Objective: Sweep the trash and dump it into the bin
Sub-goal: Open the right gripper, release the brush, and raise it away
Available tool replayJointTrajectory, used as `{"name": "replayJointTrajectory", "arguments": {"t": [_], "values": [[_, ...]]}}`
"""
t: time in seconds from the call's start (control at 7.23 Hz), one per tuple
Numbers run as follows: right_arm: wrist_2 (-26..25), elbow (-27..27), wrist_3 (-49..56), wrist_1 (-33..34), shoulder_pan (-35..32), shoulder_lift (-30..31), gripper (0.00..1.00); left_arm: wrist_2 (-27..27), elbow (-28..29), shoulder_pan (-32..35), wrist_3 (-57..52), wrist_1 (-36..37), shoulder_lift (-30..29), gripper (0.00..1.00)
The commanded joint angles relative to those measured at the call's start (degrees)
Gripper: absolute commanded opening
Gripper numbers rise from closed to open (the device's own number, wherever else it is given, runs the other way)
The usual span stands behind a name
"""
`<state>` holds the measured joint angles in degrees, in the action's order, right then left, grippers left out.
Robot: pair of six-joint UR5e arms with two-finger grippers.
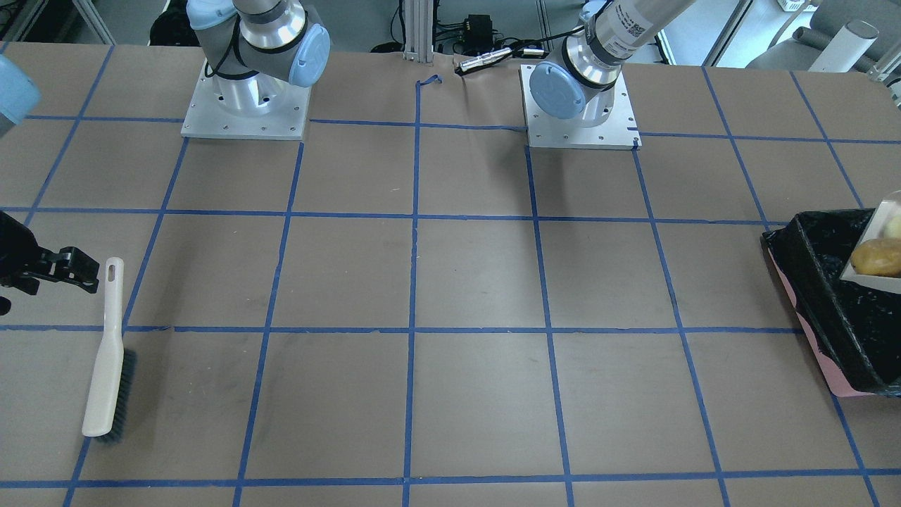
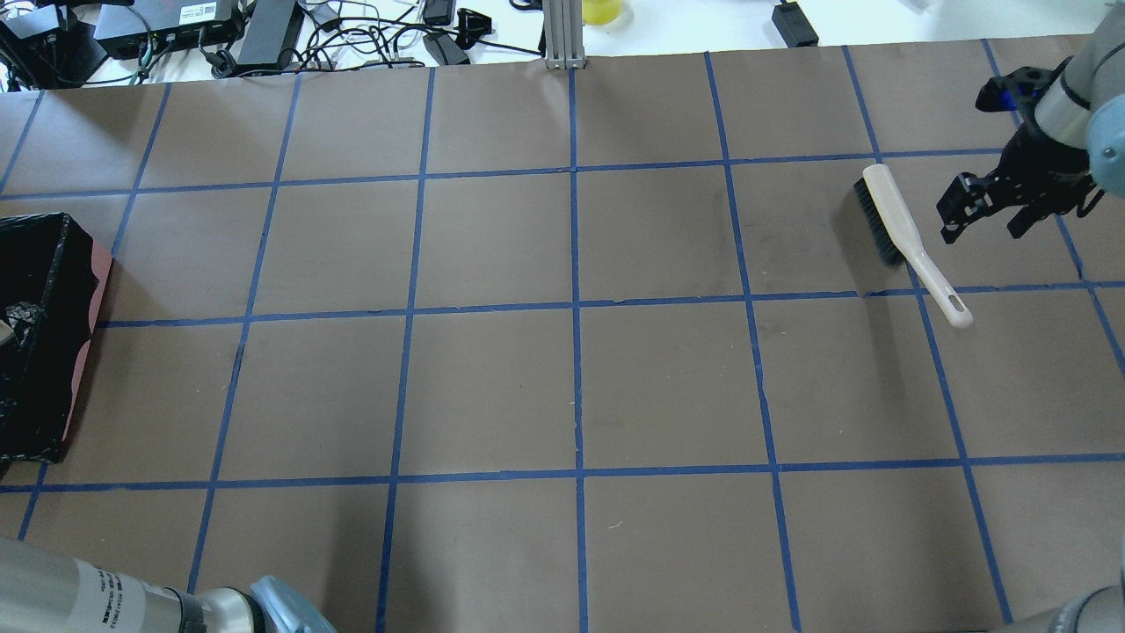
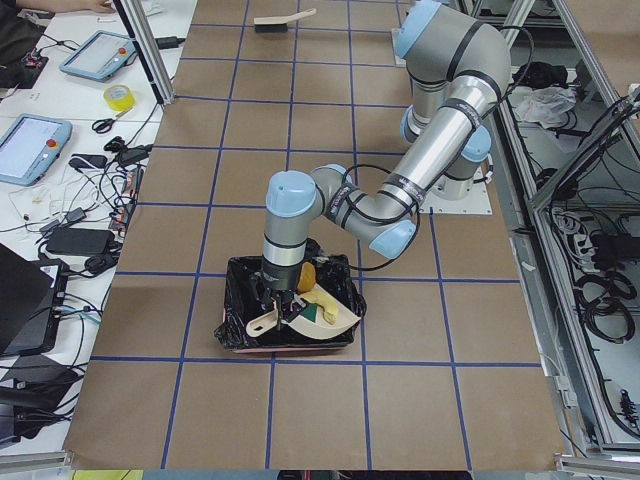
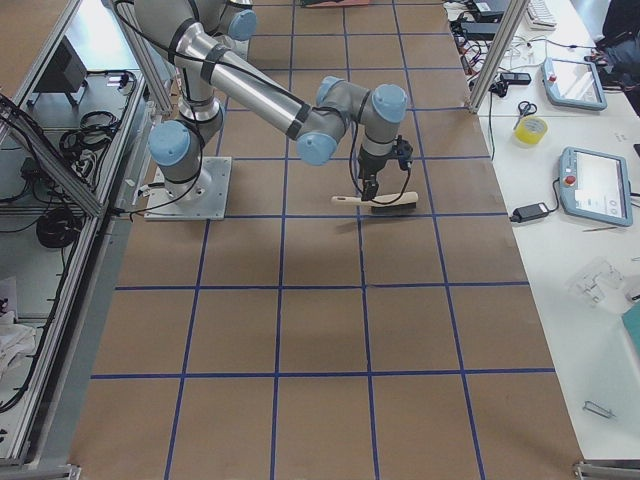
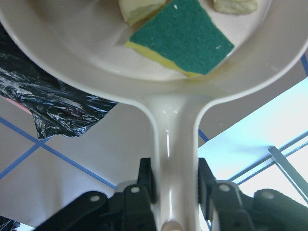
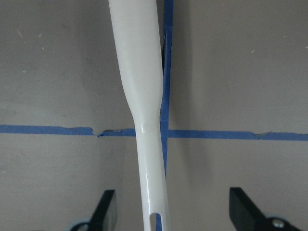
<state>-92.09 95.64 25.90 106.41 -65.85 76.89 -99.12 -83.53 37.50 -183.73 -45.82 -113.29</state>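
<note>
My left gripper is shut on the handle of the beige dustpan and holds it over the pink bin with the black liner. In the pan lie the green-and-yellow sponge piece, a pale cream piece and the yellow-orange potato-like lump. My right gripper is open well above the table, over the white handle of the brush. The brush lies flat on the table.
The bin stands at the table's end on my left, the brush at the far end on my right. Brown paper with blue tape lines covers the table. Cables and boxes lie past the far edge.
</note>
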Motion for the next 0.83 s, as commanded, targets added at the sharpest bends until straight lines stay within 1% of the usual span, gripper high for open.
{"name": "replayJointTrajectory", "arguments": {"t": [0.0,0.14,0.28,0.42,0.55,0.69], "values": [[0.60,-7.98,-5.21,-10.99,-0.42,5.09,1.00,0.07,-6.17,0.03,-2.33,9.22,2.36,0.00],[0.51,-9.58,-7.77,-13.48,-2.60,5.89,1.00,-0.02,-6.81,0.03,-2.42,9.26,3.07,0.00],[0.16,-9.60,-11.36,-14.38,-6.10,6.25,1.00,-0.10,-7.43,0.03,-2.42,9.35,3.43,0.00],[-0.01,-9.51,-19.75,-14.73,-11.27,7.03,1.00,-0.10,-7.52,0.12,-2.42,9.26,3.78,0.00],[0.77,-9.60,-23.31,-14.13,-16.10,7.65,1.00,-0.10,-7.17,0.21,-2.68,9.43,3.78,0.00],[0.69,-9.16,-23.61,-13.86,-17.28,9.66,1.00,-0.37,-6.82,1.08,-2.69,10.57,4.13,0.00]]}}
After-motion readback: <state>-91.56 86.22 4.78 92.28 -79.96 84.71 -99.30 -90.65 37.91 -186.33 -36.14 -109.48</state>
